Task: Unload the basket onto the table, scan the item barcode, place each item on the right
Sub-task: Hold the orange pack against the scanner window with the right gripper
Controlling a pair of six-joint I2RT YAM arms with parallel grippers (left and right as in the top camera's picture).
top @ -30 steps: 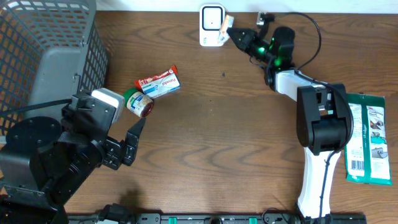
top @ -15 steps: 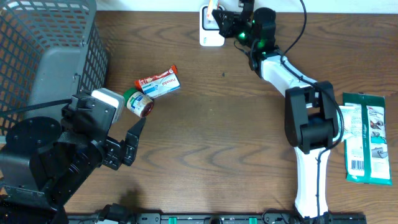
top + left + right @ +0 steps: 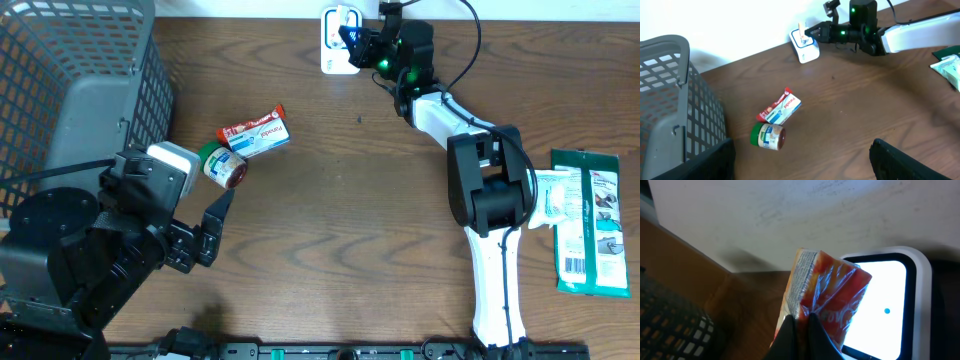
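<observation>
Left gripper [image 3: 802,146] is spread wide; nothing is held. Beyond it, a green-lidded jar [image 3: 767,136] lies just beside a red-white packet [image 3: 781,106] on the table [image 3: 850,110]. Farthest out, the right gripper [image 3: 801,321] is pinched tight on an orange packet [image 3: 826,292], held just before the scanner [image 3: 885,285] screen.

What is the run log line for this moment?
right gripper: shut on packet, at scanner | left gripper: open, empty | can, bar: on table

Right arm stretched forward, right pincer [image 3: 800,326] clamped (fingertips meeting); left arm folded, left pincer [image 3: 208,232] spread wide.
</observation>
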